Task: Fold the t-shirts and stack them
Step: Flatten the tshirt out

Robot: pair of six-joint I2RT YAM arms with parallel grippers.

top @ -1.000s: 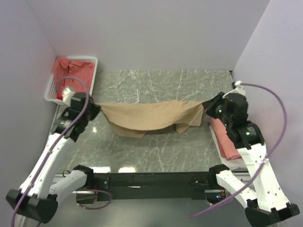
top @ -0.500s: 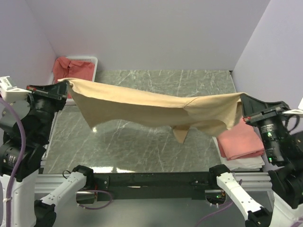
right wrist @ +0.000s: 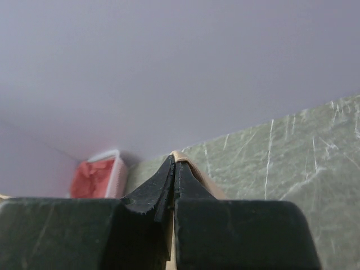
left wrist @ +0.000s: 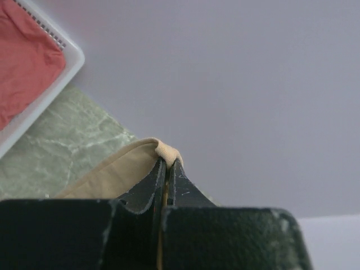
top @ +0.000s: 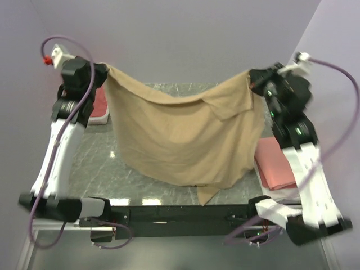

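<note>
Tan cloth filled the middle of my overhead view: the beige t-shirt hung in the air like a curtain, strung between both tools. Its top edge sagged in the centre, and its lowest corner dangled over the near edge of the desk. One sleeve flopped forward below the upper right corner.

The left tool was clamped shut on the upper left corner, and its wrist view showed a lip of cloth pinched between the closed fingers. The right tool was closed the same way on the upper right corner.

I judged this to be the spread-out before laying the shirt flat for folding. To do it well, I would:
- hold the two corners level and draw them slightly apart to take out the sag
- lower the hem onto the bare marble first
- ease the top edge down so the body flattens without bunching

The flopped sleeve would need smoothing once the shirt was down.

I would also aim for the middle of the desk, away from the folded salmon t-shirt lying at the right.

Both arms were reared up tall, wrists high and turned inward toward each other. The left arm stood in front of the white basket, which held a coral t-shirt. The right arm rose over the folded one.
</note>
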